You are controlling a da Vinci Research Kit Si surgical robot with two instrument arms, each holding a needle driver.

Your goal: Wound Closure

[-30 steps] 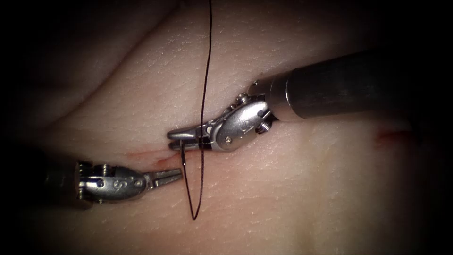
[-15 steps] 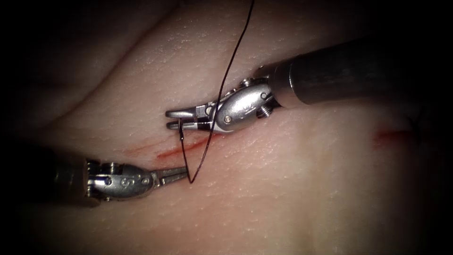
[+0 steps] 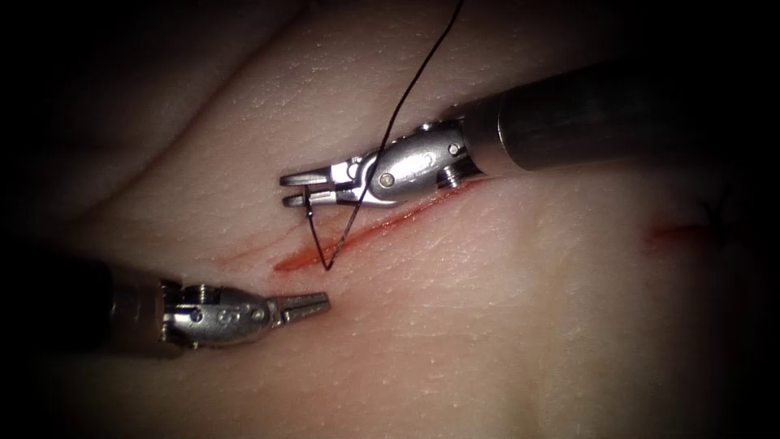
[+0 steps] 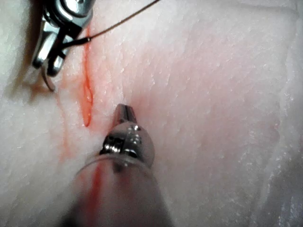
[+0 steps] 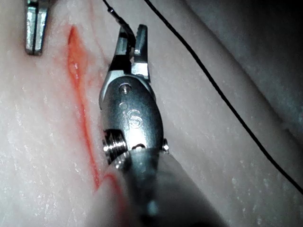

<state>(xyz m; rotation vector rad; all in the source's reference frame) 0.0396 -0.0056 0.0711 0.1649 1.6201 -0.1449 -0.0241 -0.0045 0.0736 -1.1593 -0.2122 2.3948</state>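
The needle [image 3: 309, 205] sits just left of the endoscope frame's centre, gripped in the right tool [image 3: 294, 187], whose jaws are closed on it near their tips. It hangs down from the jaws toward the cut [image 3: 366, 236]; where along its curve it is gripped is hard to tell. In the left wrist view a curved silver length of the needle [image 4: 47, 81] pokes out past the right tool [image 4: 47, 47], clear of the tissue [image 3: 528, 325].

The thread [image 3: 382, 146] drops from the frame's top edge, passes in front of the right tool, dips to a sharp bend on the cut and rises again to the needle. The cut runs as a red slanting line from centre-left up toward the right tool's wrist. A second red mark [image 3: 674, 236] lies at the far right.

The left tool [image 3: 313, 305] rests at lower left, below the cut, jaws closed on nothing, its tips just below the thread's bend.
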